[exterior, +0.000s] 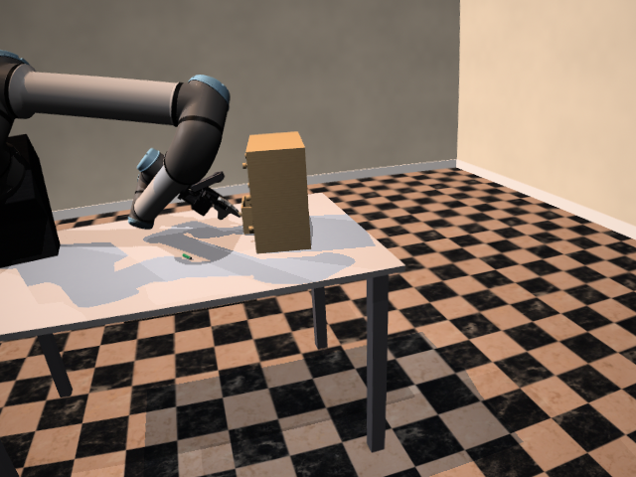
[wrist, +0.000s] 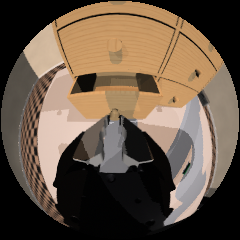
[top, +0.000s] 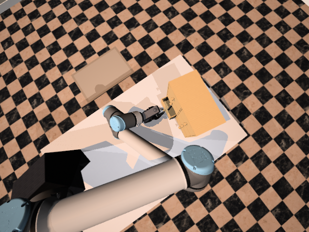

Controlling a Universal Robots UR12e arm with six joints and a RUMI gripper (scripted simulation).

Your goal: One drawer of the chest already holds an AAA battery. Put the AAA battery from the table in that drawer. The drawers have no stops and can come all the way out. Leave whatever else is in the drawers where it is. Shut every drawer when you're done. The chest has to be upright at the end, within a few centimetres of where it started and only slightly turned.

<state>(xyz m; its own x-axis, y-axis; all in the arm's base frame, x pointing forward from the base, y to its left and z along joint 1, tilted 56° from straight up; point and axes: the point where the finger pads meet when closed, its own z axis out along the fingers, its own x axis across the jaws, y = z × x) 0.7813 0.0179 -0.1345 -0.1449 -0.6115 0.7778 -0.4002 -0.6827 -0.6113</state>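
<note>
The wooden chest (top: pixel 199 102) (exterior: pixel 280 200) stands upright on the table. One low drawer (top: pixel 172 117) (exterior: pixel 247 222) (wrist: pixel 90 104) is pulled partly out; the other drawer fronts in the wrist view look shut. My gripper (top: pixel 162 109) (exterior: pixel 238 213) (wrist: pixel 114 116) is shut on this drawer's knob (wrist: pixel 115 113), in front of the drawer's face. The drawer's inside is partly in shadow, and I can make out no battery in it. The green AAA battery (exterior: pixel 187 255) (wrist: pixel 187 167) lies on the table, off to the right in the wrist view. It is not visible in the top view.
A larger drawer front with a round knob (wrist: pixel 115 45) is directly above the open drawer. Narrower drawers with knobs (wrist: pixel 196 74) are to the right. The table's far edge runs behind the chest. A black block (top: pixel 64 169) stands by the arm's base.
</note>
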